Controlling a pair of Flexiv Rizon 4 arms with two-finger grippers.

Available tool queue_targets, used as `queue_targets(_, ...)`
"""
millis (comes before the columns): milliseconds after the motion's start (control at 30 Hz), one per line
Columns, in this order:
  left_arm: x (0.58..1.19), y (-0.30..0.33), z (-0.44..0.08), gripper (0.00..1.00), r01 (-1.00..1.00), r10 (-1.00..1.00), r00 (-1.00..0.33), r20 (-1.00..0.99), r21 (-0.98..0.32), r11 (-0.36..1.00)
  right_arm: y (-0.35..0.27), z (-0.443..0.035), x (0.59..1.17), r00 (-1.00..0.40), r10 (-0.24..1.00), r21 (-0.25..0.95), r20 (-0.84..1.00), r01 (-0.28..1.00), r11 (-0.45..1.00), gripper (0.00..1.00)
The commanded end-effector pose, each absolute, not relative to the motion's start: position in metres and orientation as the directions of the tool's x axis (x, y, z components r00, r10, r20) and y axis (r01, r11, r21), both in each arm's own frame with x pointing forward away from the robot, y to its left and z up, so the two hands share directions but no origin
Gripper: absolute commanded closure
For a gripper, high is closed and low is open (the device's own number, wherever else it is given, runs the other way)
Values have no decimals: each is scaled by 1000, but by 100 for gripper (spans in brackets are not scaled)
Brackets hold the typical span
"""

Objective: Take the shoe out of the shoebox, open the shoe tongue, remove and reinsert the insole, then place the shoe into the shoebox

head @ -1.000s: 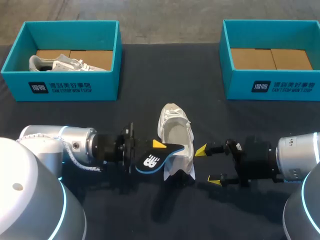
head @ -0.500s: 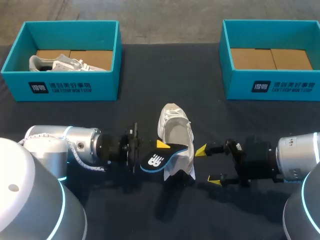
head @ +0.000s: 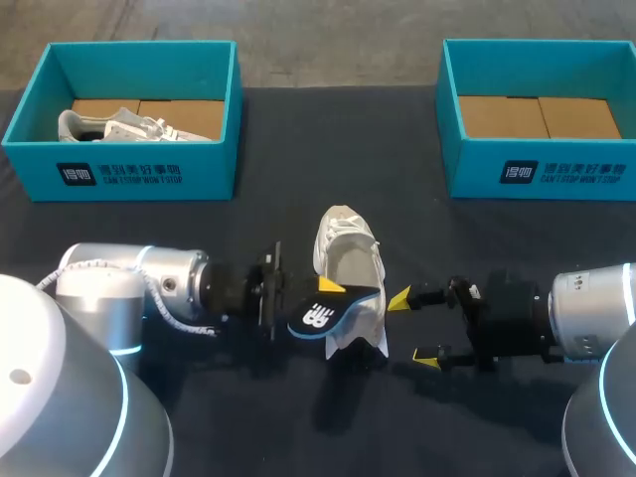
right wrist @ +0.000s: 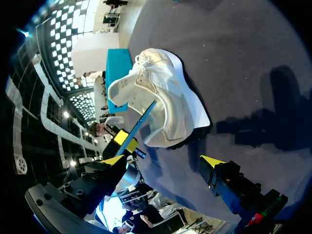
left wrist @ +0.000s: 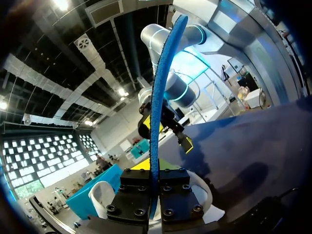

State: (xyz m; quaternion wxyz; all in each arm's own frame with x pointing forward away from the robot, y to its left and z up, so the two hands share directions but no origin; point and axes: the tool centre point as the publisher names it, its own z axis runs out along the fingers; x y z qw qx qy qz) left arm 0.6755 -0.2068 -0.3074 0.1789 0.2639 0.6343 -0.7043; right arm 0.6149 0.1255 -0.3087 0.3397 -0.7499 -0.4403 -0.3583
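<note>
A white shoe stands on the dark table at the middle, its opening up and toe away from me. My left gripper is shut on a black insole with a blue rim, held tilted over the shoe's opening, its tip reaching into it. In the left wrist view the insole rises edge-on from between the shut fingers. My right gripper stands open just right of the shoe's heel, holding nothing. The right wrist view shows the shoe and insole ahead of its own open gripper.
A teal shoebox at the back left holds a second pale shoe. Another teal shoebox at the back right shows only its cardboard floor. White paper lies under the shoe's heel.
My left gripper has carried the insole to the right, further over the shoe. The right gripper and the shoe have stayed where they were.
</note>
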Motion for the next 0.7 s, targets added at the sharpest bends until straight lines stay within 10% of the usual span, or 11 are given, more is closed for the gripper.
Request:
queue_targets(33, 679, -211, -310, 100, 587, 86, -796, -599, -799, -131, 126, -308, 614, 356, 419, -193, 835, 903, -384, 0)
queue_targets(700, 688, -216, -325, 100, 603, 102, -785, -612, -791, -101, 126, -308, 614, 356, 419, -193, 835, 903, -384, 0)
